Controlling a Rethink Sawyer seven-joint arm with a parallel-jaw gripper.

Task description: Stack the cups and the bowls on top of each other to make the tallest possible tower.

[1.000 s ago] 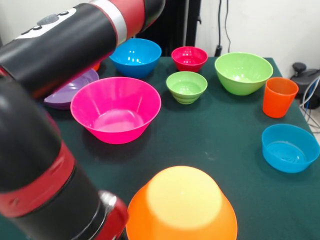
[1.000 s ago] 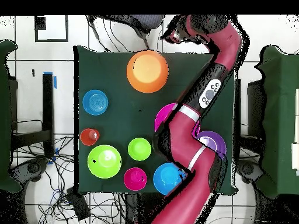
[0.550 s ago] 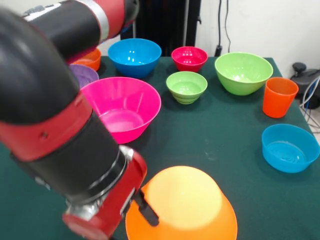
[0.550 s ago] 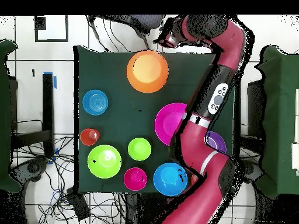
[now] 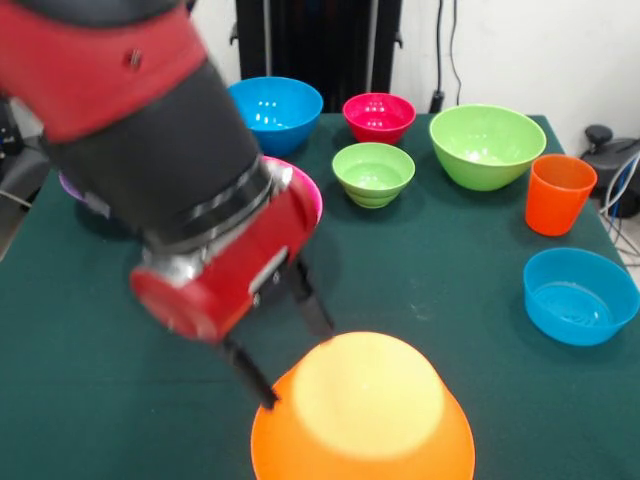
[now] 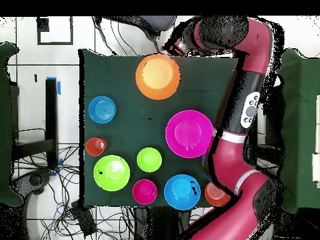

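Front view: the arm has swung across since earlier; its gripper, black fingers spread wide and empty, sits beside the glossy upturned orange bowl. The tapered orange cup stands at the table's right edge. Overhead view: the pink bowl is now uncovered.

No readable text, labels, brands or numbers anywhere: none on the bowls, cup, arm or table.

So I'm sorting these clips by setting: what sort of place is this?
Probably a robotics lab: a robot arm works over a green-covered table of plastic bowls, with loose cables on a tiled floor.
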